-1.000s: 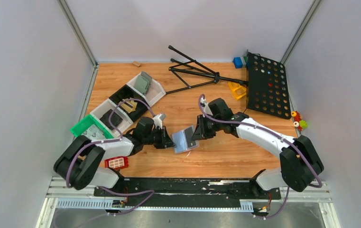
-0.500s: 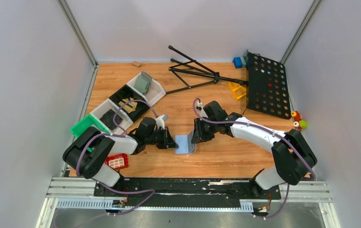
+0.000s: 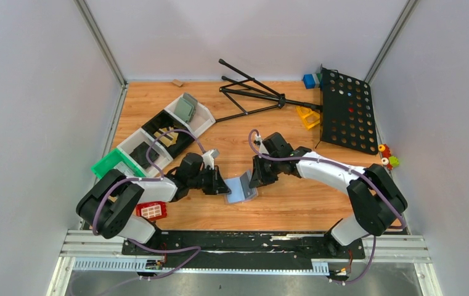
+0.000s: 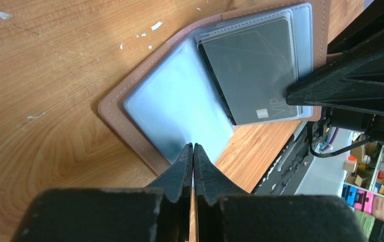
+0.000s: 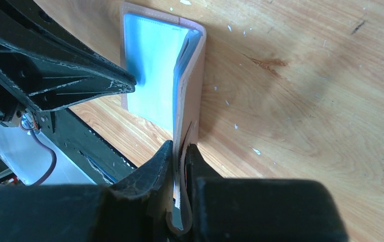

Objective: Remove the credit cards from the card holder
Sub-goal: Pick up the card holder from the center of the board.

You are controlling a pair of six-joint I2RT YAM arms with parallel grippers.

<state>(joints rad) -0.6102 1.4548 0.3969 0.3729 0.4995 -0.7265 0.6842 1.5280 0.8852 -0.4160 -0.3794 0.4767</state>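
The card holder (image 3: 239, 188) lies open on the wood between my two grippers. In the left wrist view its light blue-grey leaf (image 4: 174, 106) lies inside a salmon-tan border, and a black credit card (image 4: 255, 75) marked VIP sits in a clear pocket on the far half. My left gripper (image 4: 193, 147) is shut with its tips on the near edge of the blue leaf. My right gripper (image 5: 180, 151) is shut on the tan cover (image 5: 192, 75), holding that half upright. From above, the left gripper (image 3: 224, 187) and right gripper (image 3: 255, 180) flank the holder.
A row of bins stands at the left, a grey-green holder (image 3: 186, 109) in the far white one and a green bin (image 3: 114, 163) nearest. A red block (image 3: 151, 211) lies by the left arm. A black folding stand (image 3: 250, 92) and a perforated black panel (image 3: 346, 111) are at the back right.
The holder has come down from a tilted, lifted pose to the table and now lies partly open. The right gripper has come down with it.
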